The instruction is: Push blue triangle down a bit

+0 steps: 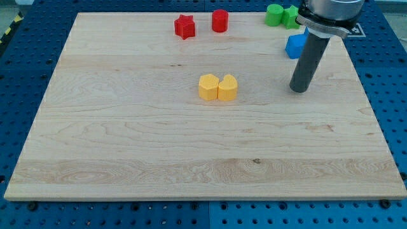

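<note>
Blue triangle sits near the wooden board's top right edge, our jawless tip holding nothing just below it, so we judge pushing from here would drive it up toward the green blocks.

Bright, even light falls from overhead, the picture sharp throughout, with only short soft shadows and no glare on the wooden board.
</note>
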